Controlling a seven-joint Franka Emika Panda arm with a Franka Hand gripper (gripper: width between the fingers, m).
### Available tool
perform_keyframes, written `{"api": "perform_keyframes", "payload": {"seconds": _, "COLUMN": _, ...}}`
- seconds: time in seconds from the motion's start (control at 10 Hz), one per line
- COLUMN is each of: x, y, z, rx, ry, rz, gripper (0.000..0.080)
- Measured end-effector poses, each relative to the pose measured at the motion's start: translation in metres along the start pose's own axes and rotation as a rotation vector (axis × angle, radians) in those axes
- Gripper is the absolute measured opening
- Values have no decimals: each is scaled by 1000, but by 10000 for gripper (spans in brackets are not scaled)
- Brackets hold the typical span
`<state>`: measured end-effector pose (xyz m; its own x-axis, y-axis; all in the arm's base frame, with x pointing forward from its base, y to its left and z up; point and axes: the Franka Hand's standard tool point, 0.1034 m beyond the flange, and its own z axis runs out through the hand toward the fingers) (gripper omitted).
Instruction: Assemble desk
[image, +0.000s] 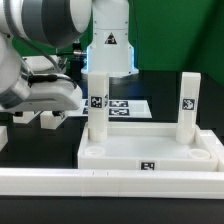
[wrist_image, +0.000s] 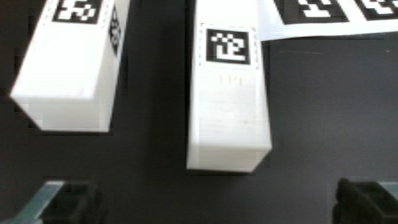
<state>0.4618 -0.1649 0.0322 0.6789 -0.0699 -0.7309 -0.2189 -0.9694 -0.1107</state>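
Observation:
The white desk top (image: 120, 156) lies tray-like at the front of the table. Two leg blocks stand upright on it: one (image: 97, 112) at its far corner on the exterior view's left, one (image: 188, 104) at its far corner on the exterior view's right. Two more leg blocks (wrist_image: 71, 65) (wrist_image: 231, 100) lie flat and side by side on the black table, each with a tag on its upper face. My gripper (wrist_image: 217, 205) (image: 40, 108) hovers above them, open and empty; a dark fingertip (wrist_image: 71, 200) shows at each side of the wrist view.
The marker board (image: 127, 105) (wrist_image: 329, 12) lies behind the desk top, next to the lying legs. A long low white rail (image: 110, 182) runs along the front. The robot's base (image: 110, 45) stands at the back.

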Motion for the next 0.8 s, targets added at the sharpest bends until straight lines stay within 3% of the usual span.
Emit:
{"api": "perform_keyframes", "payload": {"seconds": 0.2, "x": -1, "y": 0, "z": 4, "rx": 3, "ry": -18, "rz": 1, "gripper": 649}}
{"api": "perform_keyframes", "payload": {"seconds": 0.6, "x": -11, "y": -1, "z": 33, "rx": 0, "ry": -242, "rz": 15, "gripper": 649}}
{"api": "perform_keyframes", "payload": {"seconds": 0.8, "x": -6, "y": 1, "z": 41, "rx": -7, "ry": -238, "rz": 16, "gripper": 649}}
